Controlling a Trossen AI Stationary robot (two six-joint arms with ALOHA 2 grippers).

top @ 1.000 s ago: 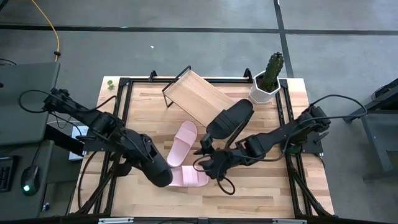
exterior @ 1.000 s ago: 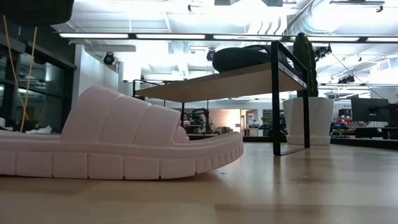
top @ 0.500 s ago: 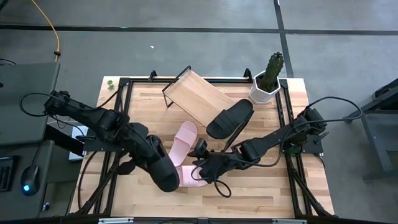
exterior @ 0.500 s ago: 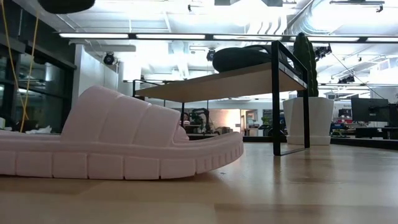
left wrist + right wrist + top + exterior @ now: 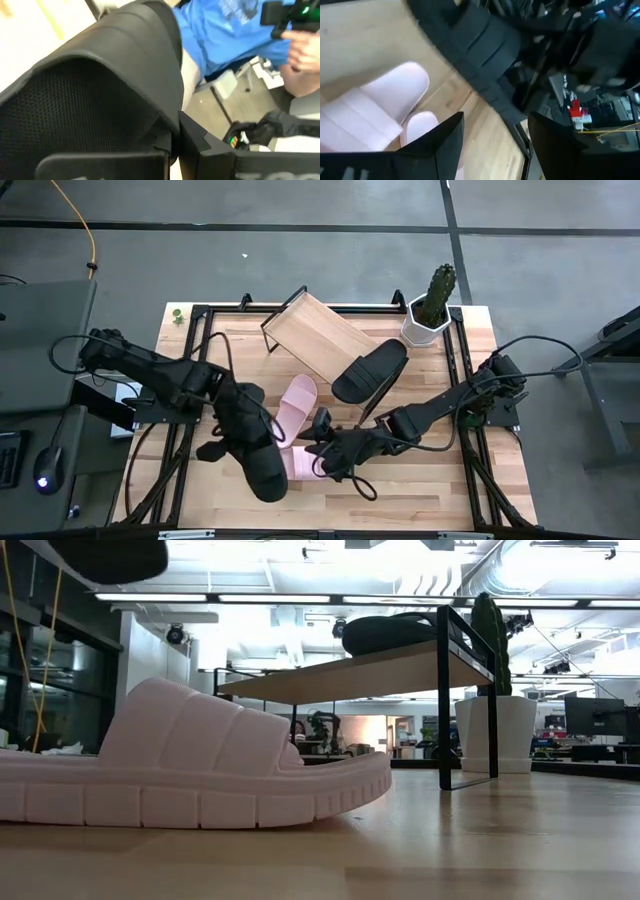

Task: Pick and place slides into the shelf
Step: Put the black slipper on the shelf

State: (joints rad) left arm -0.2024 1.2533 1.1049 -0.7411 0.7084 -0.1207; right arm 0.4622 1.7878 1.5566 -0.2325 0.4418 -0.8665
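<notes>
Left gripper (image 5: 245, 442) clamped on black slide (image 5: 262, 465) above the pink slide (image 5: 305, 464), right gripper (image 5: 322, 455) spread open just beside it.

Your free room on the shelf (image 5: 312, 335) is its bare upper-left board; a black slide (image 5: 368, 371) fills the lower right end. The cactus pot (image 5: 425, 324) stands just beside that end. At mid-desk (image 5: 430, 480), two pink slides (image 5: 296, 406), the left pincer's (image 5: 238, 442) held black slide (image 5: 262, 462) and the spread right pincer (image 5: 322, 448) crowd together.
</notes>
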